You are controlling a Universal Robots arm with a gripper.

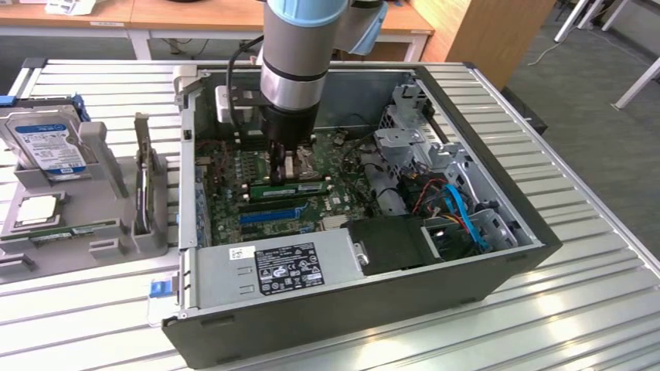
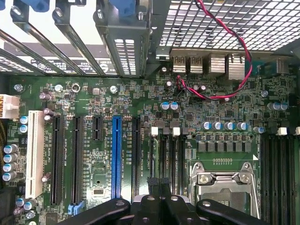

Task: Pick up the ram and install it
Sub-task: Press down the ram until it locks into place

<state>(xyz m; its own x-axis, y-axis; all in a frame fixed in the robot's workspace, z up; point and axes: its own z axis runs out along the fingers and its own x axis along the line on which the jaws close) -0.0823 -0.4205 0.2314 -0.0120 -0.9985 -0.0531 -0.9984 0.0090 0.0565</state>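
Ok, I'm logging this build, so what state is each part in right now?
Computer case: lying on its side, side panel off.
Tool: shut, low over the motherboard.
Ram: on edge just under the tool; in its slot, not held.
Blue slot: empty.
Memory slots by the tool: one has the ram in it.
Hard drive: standing in the grey holder.

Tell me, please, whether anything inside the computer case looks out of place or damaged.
Nothing looks broken or spilled. One oddity: a red and black wire loops loose across the motherboard by the rear ports, not tied down. The processor socket also has no cooler over it.
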